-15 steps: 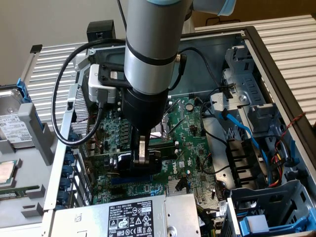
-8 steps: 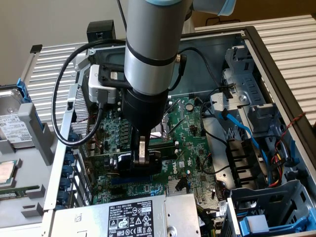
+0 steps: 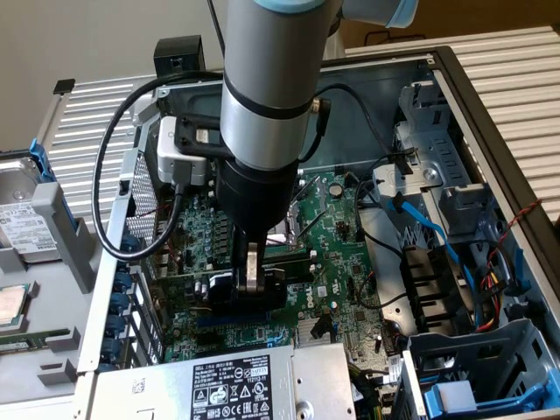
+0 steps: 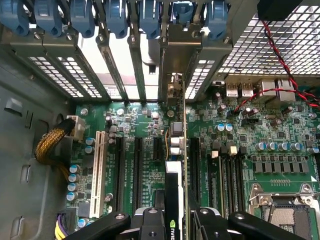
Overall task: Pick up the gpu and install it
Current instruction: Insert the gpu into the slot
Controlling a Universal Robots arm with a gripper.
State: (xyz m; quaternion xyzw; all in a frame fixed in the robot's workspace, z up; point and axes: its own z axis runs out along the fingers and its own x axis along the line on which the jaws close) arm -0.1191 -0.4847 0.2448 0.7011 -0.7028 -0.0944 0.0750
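GPU (image 4: 176, 200) is sitting edge-on between the gripper (image 3: 252, 278) fingers, which are clamping it from both sides, low over the expansion slots (image 4: 135, 170) of the green motherboard (image 3: 337, 262) with its metal bracket (image 4: 172, 70) reaching up toward the rear slot openings. Everything is lying inside an open computer case (image 3: 490, 114) resting on a pale ribbed surface (image 3: 96, 109). Inside the case, a silver power supply (image 3: 236, 385) is sitting along the near edge, and blue cables (image 3: 429, 227) are running past the drive cage (image 3: 472, 350)

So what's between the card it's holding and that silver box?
Exterior view: green motherboard with a blue slot, between the gpu and the power supply box.
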